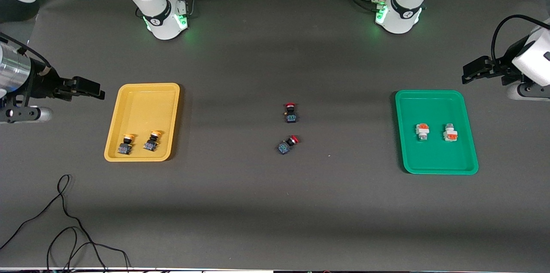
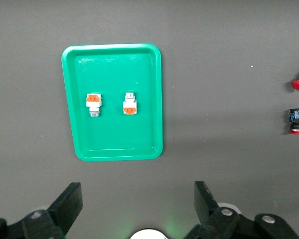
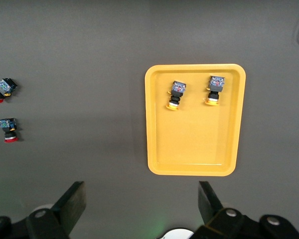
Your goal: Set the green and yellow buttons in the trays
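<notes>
Two yellow-capped buttons [image 1: 126, 144] [image 1: 151, 140] lie side by side in the yellow tray [image 1: 148, 103], in the part nearest the front camera. They also show in the right wrist view as buttons [image 3: 176, 94] [image 3: 214, 89] in the tray [image 3: 194, 144]. Two white-bodied green buttons [image 1: 422, 131] [image 1: 450, 132] lie in the green tray [image 1: 429, 105], seen too as buttons [image 2: 93, 103] [image 2: 130, 103] in the tray [image 2: 114, 134]. My right gripper [image 1: 96, 90] [image 3: 142, 191] hangs open and empty over bare table beside the yellow tray. My left gripper [image 1: 466, 74] [image 2: 137, 191] hangs open and empty beside the green tray.
Two red-capped black-blue switches [image 1: 291, 113] [image 1: 287, 144] lie on the dark mat mid-table between the trays. A loose black cable [image 1: 64, 221] curls near the front edge at the right arm's end. The arm bases [image 1: 165, 17] [image 1: 397, 15] stand along the table's edge farthest from the front camera.
</notes>
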Robot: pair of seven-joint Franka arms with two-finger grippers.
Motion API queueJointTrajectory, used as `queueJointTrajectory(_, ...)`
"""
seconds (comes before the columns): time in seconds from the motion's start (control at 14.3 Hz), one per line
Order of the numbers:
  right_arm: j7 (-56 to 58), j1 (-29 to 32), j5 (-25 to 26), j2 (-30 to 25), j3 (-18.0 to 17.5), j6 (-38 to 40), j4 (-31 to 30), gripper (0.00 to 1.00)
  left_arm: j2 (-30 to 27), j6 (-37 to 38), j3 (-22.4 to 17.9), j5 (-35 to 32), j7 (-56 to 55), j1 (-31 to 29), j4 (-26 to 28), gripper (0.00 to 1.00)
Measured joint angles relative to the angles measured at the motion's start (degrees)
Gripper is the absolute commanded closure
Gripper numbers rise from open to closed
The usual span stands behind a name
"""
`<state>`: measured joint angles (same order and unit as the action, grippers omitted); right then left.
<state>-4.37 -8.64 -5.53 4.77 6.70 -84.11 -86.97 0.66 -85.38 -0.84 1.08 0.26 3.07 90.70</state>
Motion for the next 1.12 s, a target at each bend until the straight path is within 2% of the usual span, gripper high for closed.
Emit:
queueJointTrajectory(0.21,-0.05,-0.01,0.2,-5.08,-0.09,-4.15,-6.94,0.0,-0.01,-0.02,-0.18,0.04,0.0,0.0,0.0,0.0)
queueJointTrajectory(1.12,1.92,-0.04,0.07,-6.14,-0.07,-4.64,-5.14,0.0,-0.01,-0.76,-0.22,-0.1,0.0,0.23,0.02,0.0)
